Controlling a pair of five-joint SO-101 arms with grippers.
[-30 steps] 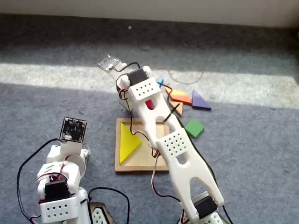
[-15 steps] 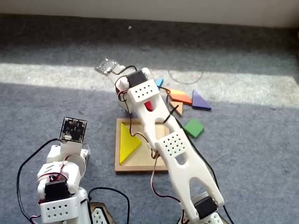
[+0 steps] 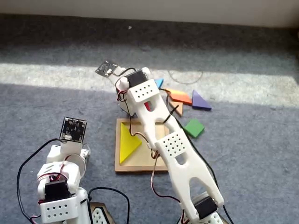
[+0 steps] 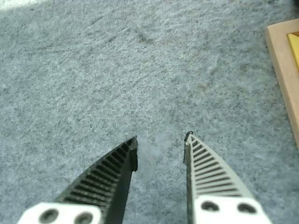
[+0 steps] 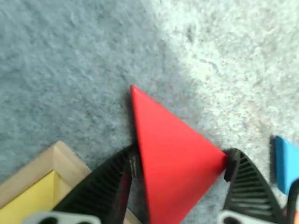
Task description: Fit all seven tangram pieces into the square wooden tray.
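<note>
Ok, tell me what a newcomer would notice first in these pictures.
First the red triangle clamped in the right tool, near a corner of the wooden tray. Then the big yellow triangle lying in the tray's left half, and the orange piece, purple piece and green piece loose on the carpet past the tray's far right corner.

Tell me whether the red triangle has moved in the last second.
Yes. The red triangle, held in the right gripper, has shifted slightly toward the wooden tray.
</note>
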